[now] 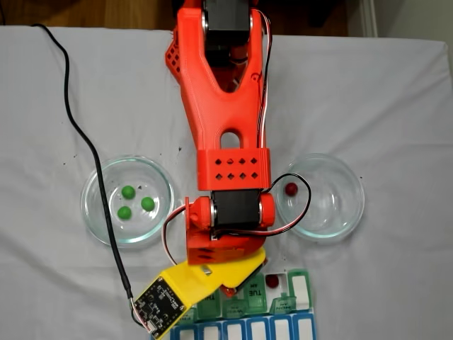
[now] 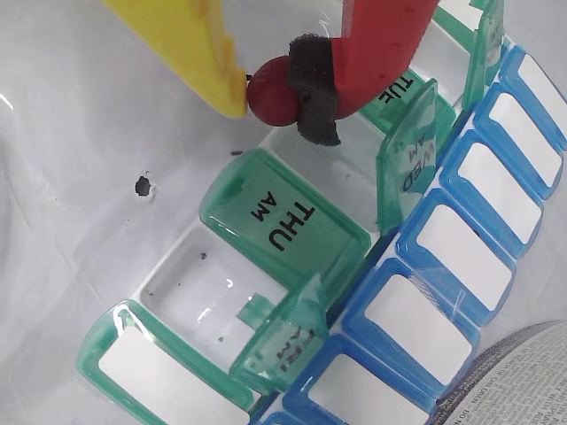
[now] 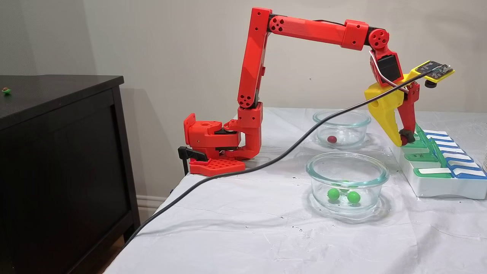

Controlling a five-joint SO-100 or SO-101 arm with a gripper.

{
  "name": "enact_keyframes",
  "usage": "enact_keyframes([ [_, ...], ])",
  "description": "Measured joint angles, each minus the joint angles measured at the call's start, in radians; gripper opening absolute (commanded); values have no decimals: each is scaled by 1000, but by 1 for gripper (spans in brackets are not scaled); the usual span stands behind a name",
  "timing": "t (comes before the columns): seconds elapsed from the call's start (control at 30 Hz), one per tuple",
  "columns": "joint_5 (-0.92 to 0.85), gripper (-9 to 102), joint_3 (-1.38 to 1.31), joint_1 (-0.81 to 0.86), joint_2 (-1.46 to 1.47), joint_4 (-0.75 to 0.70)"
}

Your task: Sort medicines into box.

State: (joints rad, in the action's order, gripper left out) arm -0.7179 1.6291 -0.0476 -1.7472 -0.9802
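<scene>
Red arm (image 3: 304,28) reaching up from the base, out over the glass dishes, wrist bent straight down above the box (image 3: 437,167) at the desk's (image 3: 247,220) edge. Jaws (image 2: 266,88) closed on a red ball (image 2: 273,88), pinched between yellow finger (image 2: 190,44) and padded red finger (image 2: 381,44), just over an open compartment beside the shut THU AM lid (image 2: 288,221). Another red ball (image 1: 291,188) alone in one dish (image 1: 350,205); three green balls (image 1: 127,192) in the other dish (image 1: 95,212)
</scene>
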Motion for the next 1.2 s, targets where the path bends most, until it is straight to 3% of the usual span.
enact_keyframes([
  [0.5,44,1,3,0,0,95],
  [0.6,44,11,40,-6,2,138],
  [0.9,44,22,60,-18,41,158],
  [1.03,44,22,63,-18,41,158],
  [1.2,46,14,61,-18,41,114],
])
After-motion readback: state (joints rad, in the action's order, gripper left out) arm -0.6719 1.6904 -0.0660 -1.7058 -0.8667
